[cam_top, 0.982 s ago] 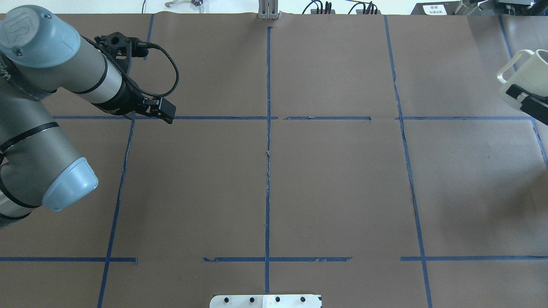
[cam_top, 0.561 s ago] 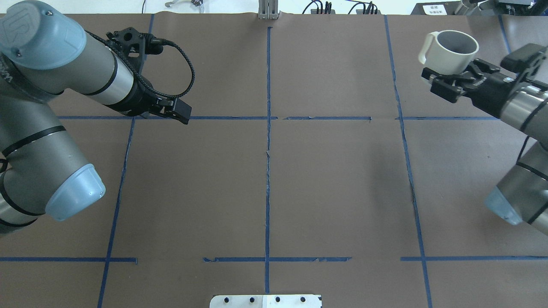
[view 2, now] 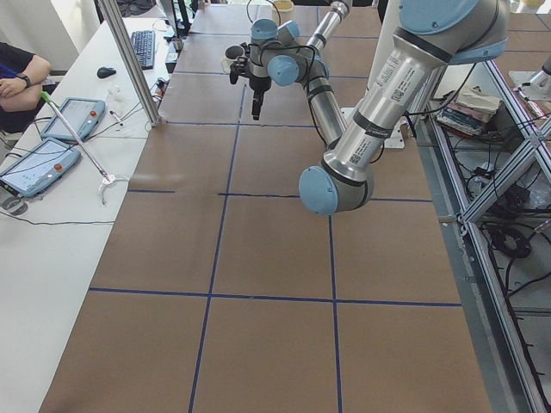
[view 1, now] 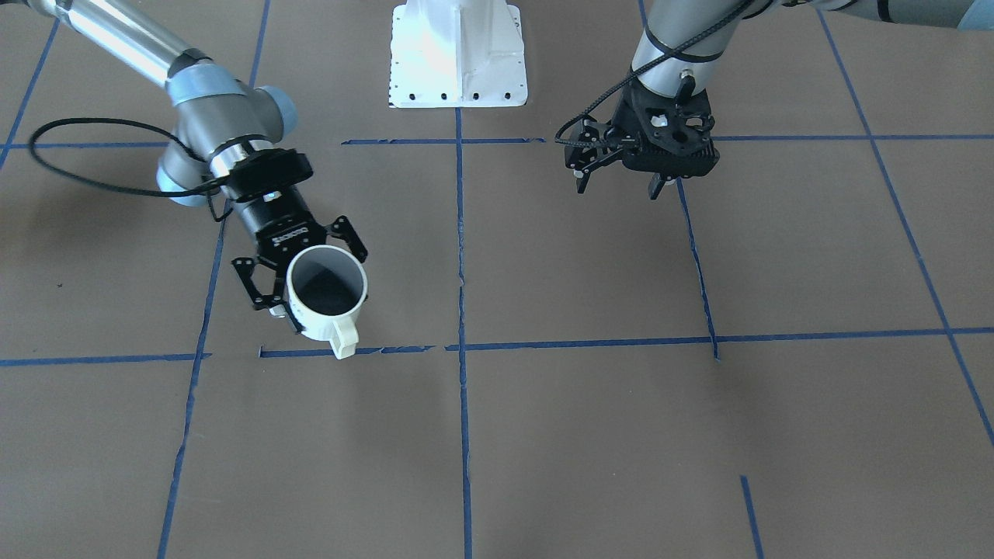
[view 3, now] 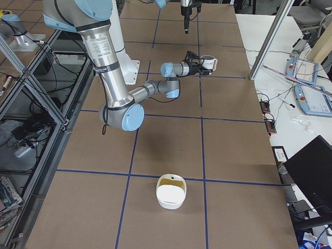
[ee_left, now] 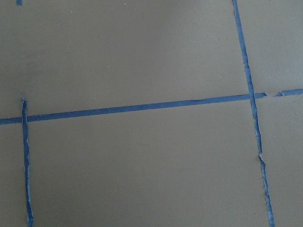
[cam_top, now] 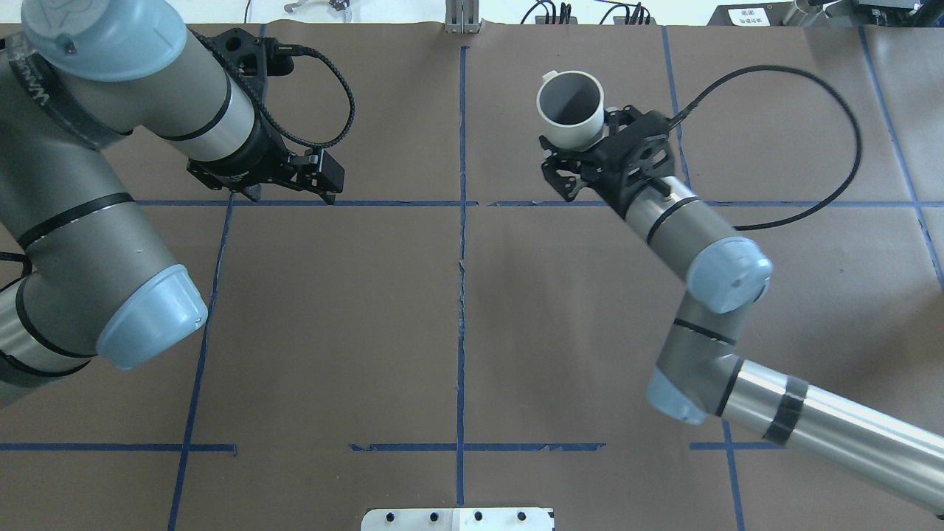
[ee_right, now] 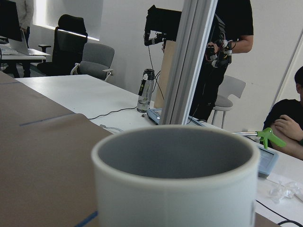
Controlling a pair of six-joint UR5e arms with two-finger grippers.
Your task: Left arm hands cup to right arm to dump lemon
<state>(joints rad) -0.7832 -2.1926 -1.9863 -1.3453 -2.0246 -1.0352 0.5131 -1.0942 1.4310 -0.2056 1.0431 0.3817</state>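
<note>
The cup (cam_top: 569,110) is a white mug with a grey inside. It stands upright in my right gripper (cam_top: 580,144), which is shut on its side above the far middle of the table. Its handle (view 1: 344,339) points away from the robot. It also shows in the front view (view 1: 326,291), the right side view (view 3: 208,63) and fills the right wrist view (ee_right: 175,184). No lemon shows; the cup's bottom is hidden. My left gripper (cam_top: 295,186) is open and empty over the far left, well apart from the cup; in the front view (view 1: 617,186) its fingers hang apart.
The brown paper table (cam_top: 590,310) carries a grid of blue tape lines (cam_top: 462,221). A white bowl-like container (view 3: 171,193) with a yellowish inside sits near the table's right end. The right arm's black cable (cam_top: 811,133) loops over the far right. The robot's white base plate (view 1: 458,54) lies between the arms.
My right arm has swung in from the right edge and carried the cup left to the far middle. My left gripper has shifted slightly right and stays empty.
</note>
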